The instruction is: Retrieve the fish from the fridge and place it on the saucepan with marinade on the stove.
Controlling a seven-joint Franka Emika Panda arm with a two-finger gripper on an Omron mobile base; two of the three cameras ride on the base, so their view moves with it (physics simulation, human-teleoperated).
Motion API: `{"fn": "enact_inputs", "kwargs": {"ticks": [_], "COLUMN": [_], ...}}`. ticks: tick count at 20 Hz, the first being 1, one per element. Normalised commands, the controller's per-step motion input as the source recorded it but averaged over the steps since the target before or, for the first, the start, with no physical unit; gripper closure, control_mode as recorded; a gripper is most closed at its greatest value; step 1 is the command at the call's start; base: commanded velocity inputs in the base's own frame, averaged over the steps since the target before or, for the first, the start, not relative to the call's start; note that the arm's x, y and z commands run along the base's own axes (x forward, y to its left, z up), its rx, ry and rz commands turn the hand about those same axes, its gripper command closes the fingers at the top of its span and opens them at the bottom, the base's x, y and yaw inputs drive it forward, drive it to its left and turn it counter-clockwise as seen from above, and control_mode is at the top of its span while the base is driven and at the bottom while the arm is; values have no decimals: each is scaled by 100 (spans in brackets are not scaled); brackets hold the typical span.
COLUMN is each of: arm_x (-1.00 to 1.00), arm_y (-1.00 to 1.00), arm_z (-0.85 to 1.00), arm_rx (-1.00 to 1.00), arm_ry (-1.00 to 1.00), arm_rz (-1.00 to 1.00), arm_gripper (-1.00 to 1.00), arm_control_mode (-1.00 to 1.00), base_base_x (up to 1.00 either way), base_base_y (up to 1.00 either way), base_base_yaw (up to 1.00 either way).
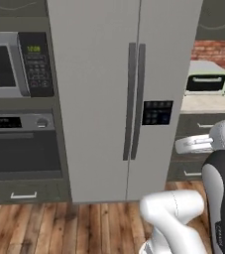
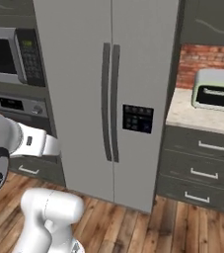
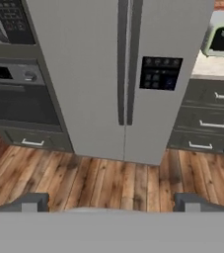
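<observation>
The fridge (image 1: 119, 99) stood with both doors closed, so the fish was presumably inside, unseen. The gripper (image 3: 111, 200) faced it from well back, jaws spread wide and empty, likely readied for a dark door handle (image 3: 122, 64). Bare wood floor (image 3: 108, 183) before the fridge left open room to approach.

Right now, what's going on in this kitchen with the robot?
The robot arm faces the fridge, whose two doors are both shut, so nothing has been fetched yet. Its gripper is open and empty, pointed at the fridge front from a distance, above the wood floor. A microwave and oven sit left of the fridge; a toaster oven stands on the counter to its right.
</observation>
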Motion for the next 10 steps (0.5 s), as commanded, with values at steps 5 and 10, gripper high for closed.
{"fn": "enact_inputs", "kwargs": {"ticks": [5, 10], "arm_x": [0, 0], "arm_y": [0, 0], "arm_z": [0, 0], "arm_rx": [0, 0], "arm_ry": [0, 0], "arm_rz": [0, 0], "arm_gripper": [-100, -100], "arm_control_mode": [100, 100], "base_base_x": [-9, 28], "base_base_y": [-15, 13], "base_base_yaw": [-2, -19]}}
